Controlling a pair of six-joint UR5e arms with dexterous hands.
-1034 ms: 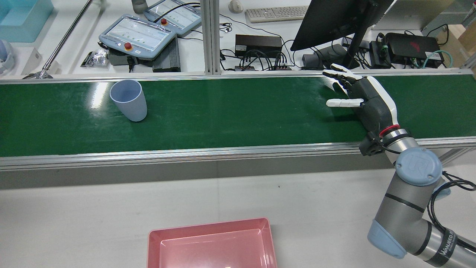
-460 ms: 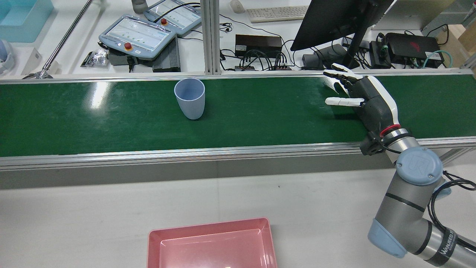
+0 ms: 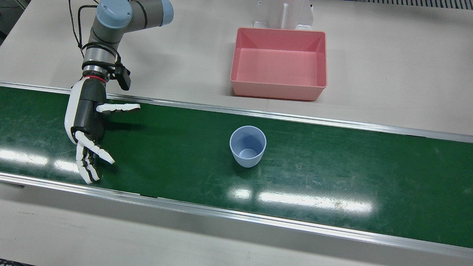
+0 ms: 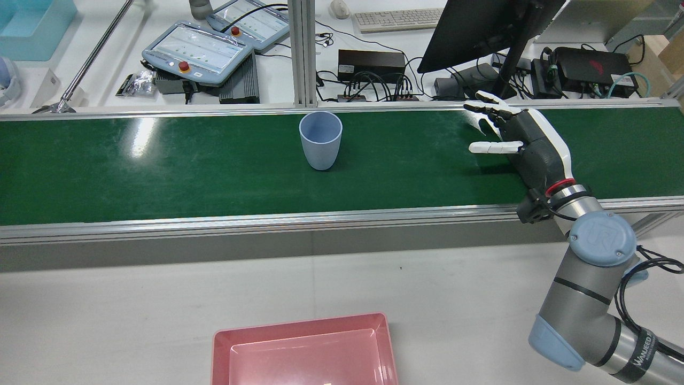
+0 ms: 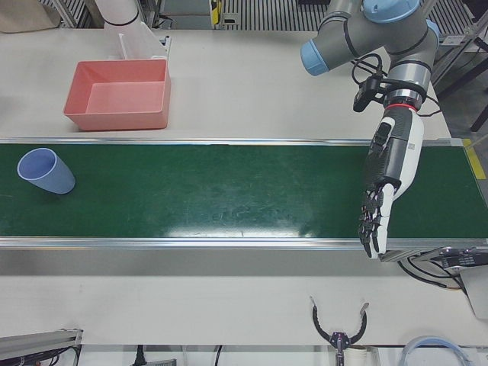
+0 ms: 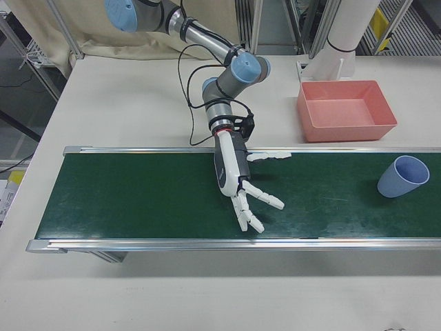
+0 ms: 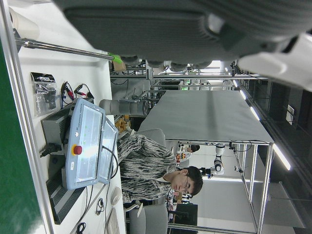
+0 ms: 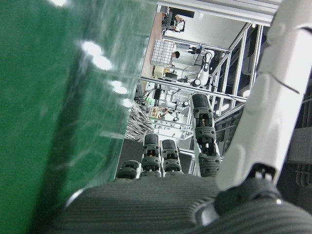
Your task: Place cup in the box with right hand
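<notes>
A light blue cup [image 3: 247, 147] stands upright on the green conveyor belt [image 3: 332, 170], in front of the pink box [image 3: 277, 90]. In the rear view the cup [image 4: 320, 141] is mid-belt, well left of my right hand [image 4: 526, 141]. My right hand [image 3: 87, 125] hovers low over the belt, open, fingers spread and thumb out toward the cup side, holding nothing. The box [image 4: 304, 347] sits empty on the white table beside the belt. My left hand [image 5: 389, 171] hangs open over the belt's other end, far from the cup [image 5: 46, 171].
Aluminium rails [image 4: 267, 219] edge the belt. Beyond it are two teach pendants [image 4: 197, 53], a monitor [image 4: 481, 27], a keyboard and cables. A white pedestal [image 3: 284, 14] stands behind the box. A seated person [image 7: 156, 170] shows in the left hand view.
The cup has travelled along the belt to the right in the rear view, closer to my right hand. The right hand has stayed in place, still open.
</notes>
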